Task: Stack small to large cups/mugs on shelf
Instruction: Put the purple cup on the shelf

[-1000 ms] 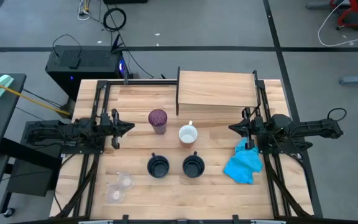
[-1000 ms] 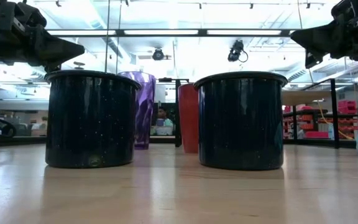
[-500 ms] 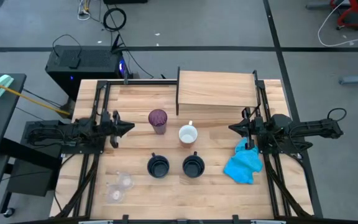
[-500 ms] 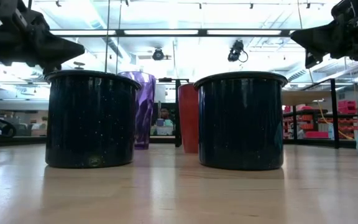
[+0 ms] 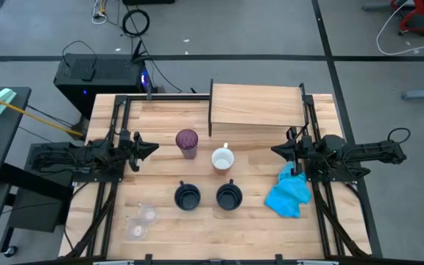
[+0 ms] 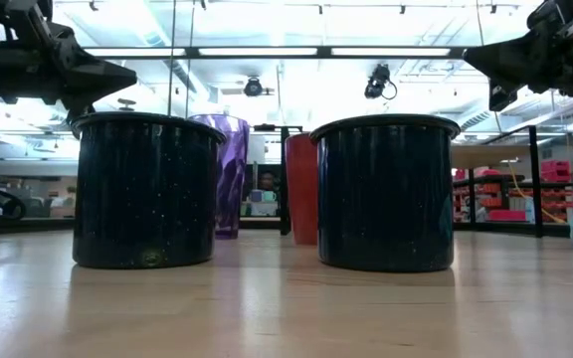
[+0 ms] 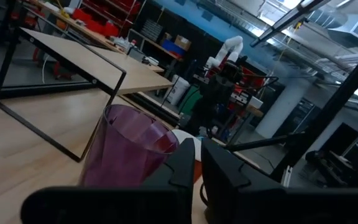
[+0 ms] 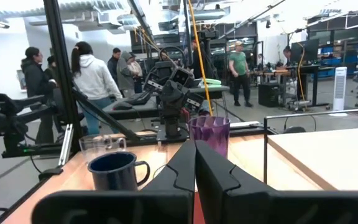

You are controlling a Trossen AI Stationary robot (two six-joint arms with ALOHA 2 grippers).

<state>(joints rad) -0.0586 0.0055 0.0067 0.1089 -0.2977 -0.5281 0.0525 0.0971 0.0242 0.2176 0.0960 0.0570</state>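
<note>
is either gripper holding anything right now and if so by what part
Nothing is held. The left gripper hangs shut beside the purple tumbler; the right gripper hangs shut above the blue cloth.

Tumbler (image 5: 187, 141) left of mug (image 5: 222, 160), seemingly before shelf (image 5: 256, 105).
</note>
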